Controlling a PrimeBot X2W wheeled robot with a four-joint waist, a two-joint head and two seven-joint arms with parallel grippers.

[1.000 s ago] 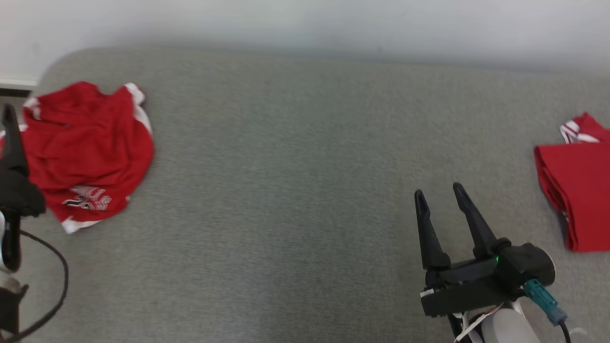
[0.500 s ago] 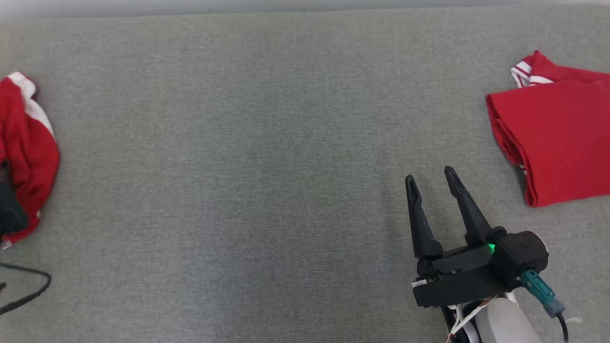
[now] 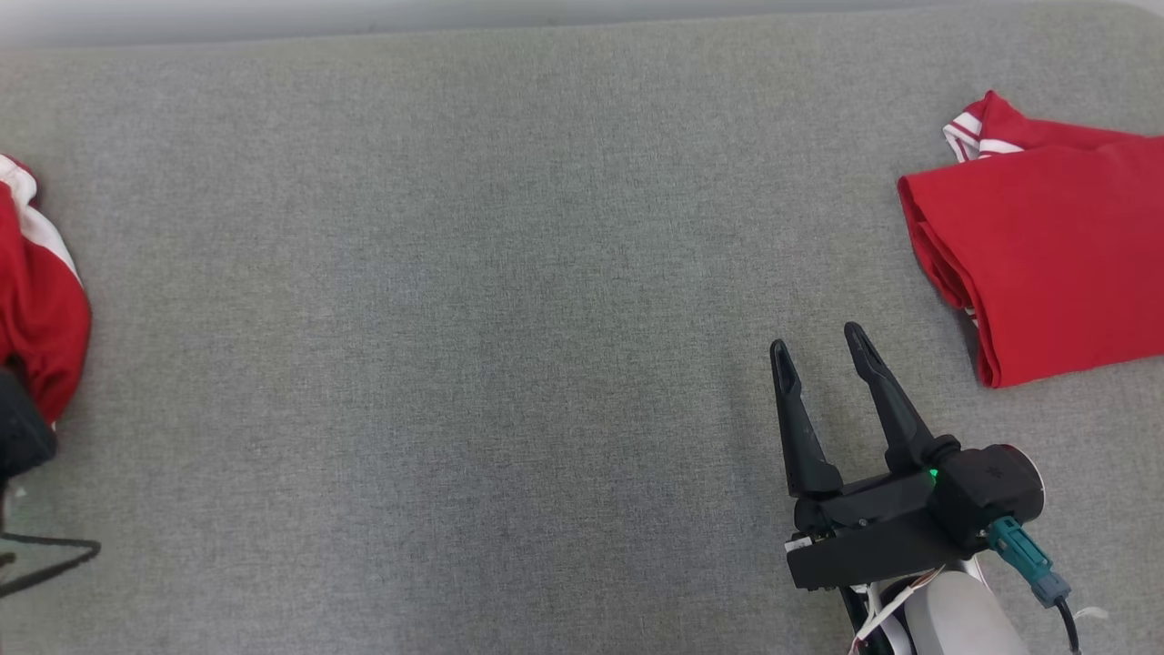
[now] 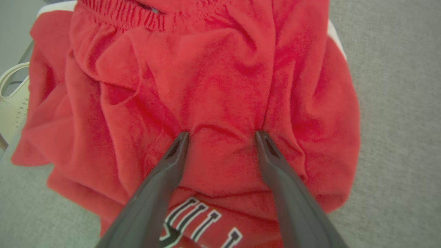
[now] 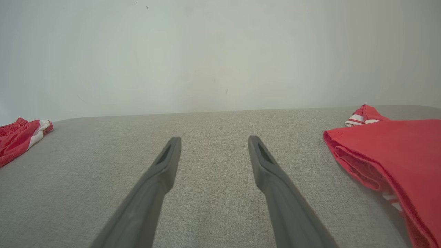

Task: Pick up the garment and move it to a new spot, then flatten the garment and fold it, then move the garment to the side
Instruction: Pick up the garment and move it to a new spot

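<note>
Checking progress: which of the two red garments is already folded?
The red garment at the right, lying flat with stacked edges; the left garment is a crumpled heap.

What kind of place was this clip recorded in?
Probably an indoor garment-folding setup: a broad grey fabric-covered surface against a plain pale wall, with a crumpled red garment at one end and a folded red garment at the other.

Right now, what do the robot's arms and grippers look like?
The right gripper has two long, tapering black fingers on a blocky black body with a green light, a teal connector with dark cable, and a pale rounded forearm. The left gripper has matching fingers.
</note>
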